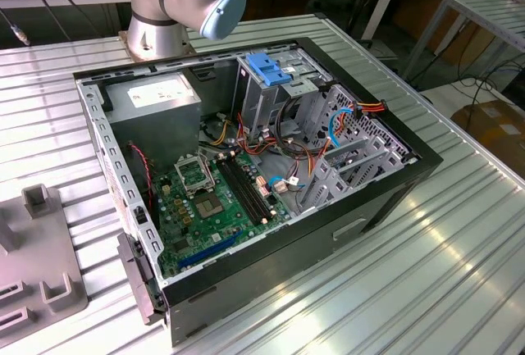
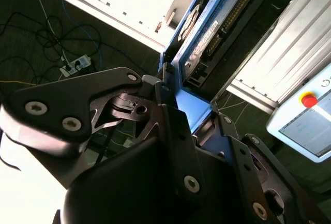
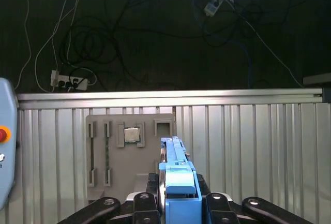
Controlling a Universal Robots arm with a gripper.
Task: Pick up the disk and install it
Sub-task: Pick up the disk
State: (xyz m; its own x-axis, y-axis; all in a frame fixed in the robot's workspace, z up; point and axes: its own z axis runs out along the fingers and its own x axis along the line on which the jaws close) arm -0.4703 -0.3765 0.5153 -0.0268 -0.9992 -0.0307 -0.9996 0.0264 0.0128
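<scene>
Disk [image 3: 178,175] clamped edge-on between fingers [image 3: 213,211], held above the counter [image 3: 248,141]. Carry step; install pending, judged to need squaring with the cage [image 1: 275,101].

Disk [image 3: 179,180] partly behind end effector [image 3: 179,209]

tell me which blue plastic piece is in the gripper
The blue plastic bracket framing the flat silver hard drive, clamped in the black gripper. The other one, the blue plastic latch, sits atop the metal drive cage.
</scene>
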